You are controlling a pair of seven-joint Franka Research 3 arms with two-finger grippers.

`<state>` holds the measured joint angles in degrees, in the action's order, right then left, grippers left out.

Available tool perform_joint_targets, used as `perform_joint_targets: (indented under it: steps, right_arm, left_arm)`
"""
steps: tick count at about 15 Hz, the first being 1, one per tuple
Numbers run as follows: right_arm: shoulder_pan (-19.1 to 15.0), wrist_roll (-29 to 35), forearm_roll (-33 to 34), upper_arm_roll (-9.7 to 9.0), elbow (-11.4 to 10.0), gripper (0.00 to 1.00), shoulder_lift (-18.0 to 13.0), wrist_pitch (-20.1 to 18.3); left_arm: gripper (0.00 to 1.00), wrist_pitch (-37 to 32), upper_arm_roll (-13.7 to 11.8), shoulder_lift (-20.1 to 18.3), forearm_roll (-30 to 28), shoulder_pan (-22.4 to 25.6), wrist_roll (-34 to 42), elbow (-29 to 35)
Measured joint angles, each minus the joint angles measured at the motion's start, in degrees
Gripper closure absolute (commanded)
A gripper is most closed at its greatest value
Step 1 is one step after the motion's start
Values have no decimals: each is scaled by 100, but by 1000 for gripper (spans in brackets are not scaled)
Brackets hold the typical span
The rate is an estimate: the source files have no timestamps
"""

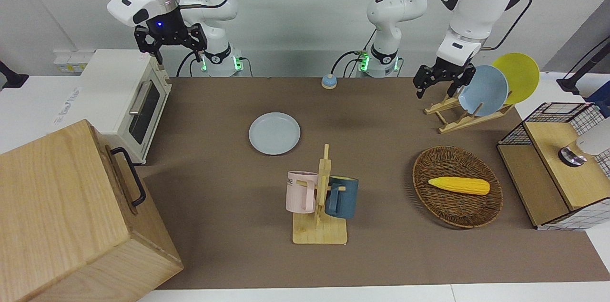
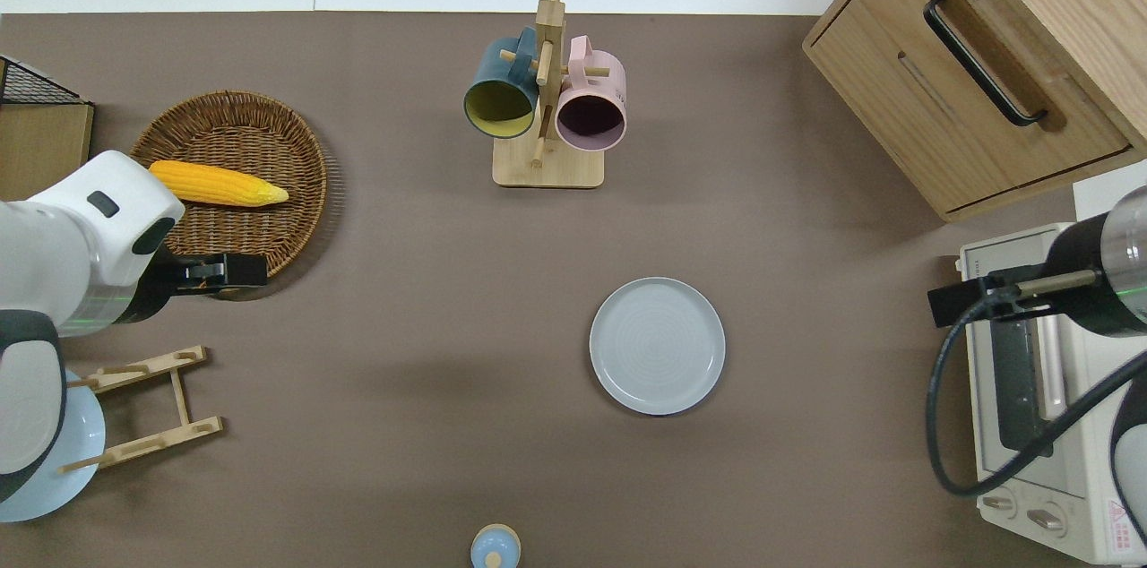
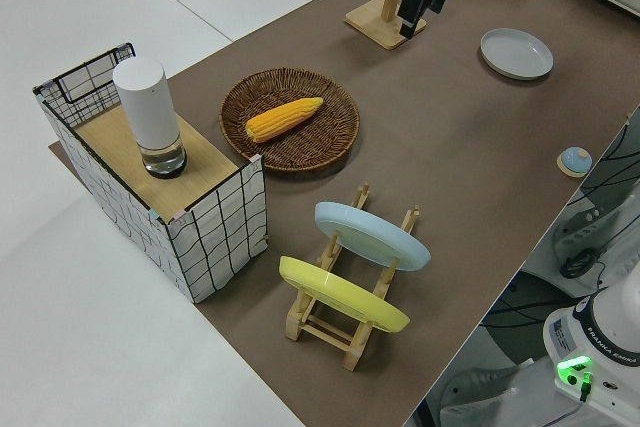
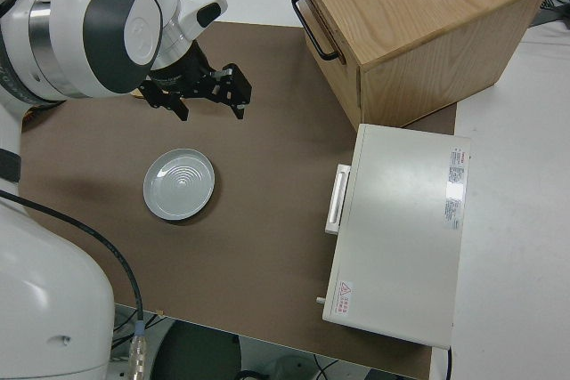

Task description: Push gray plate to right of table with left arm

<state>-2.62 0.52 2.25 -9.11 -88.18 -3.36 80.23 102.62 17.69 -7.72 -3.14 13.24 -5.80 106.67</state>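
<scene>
Gray plate [image 1: 274,133] lies flat at mid-frame on the table [image 1: 219,226], while the left gripper [image 1: 439,79], fingers spread and empty, hangs at upper right; right arm parked.

Pink mug [image 1: 301,192]: letters "ME" legible. Other labels unreadable.

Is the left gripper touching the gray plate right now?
No, the left gripper hangs over the edge of the wicker basket, well apart from the gray plate lying on the table.

corn [image 1: 458,185] in basket [image 1: 429,164]; mugs [image 1: 301,192] on rack [image 1: 320,231]
</scene>
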Motion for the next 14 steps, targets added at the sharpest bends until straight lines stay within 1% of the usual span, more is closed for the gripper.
perform_joint_targets:
  steps: [4, 6, 14]
  right_arm:
    - [0, 0, 0, 0, 0, 5, 0, 0]
    - [0, 0, 0, 0, 0, 5, 0, 0]
    - [0, 0, 0, 0, 0, 5, 0, 0]
  left_arm:
    - [7, -904, 29, -10, 0, -1, 0, -833]
    - [7, -1206, 55, -10, 0, -5, 0, -1055]
    - [7, -1301, 76, 17, 0, -6, 0, -1060]
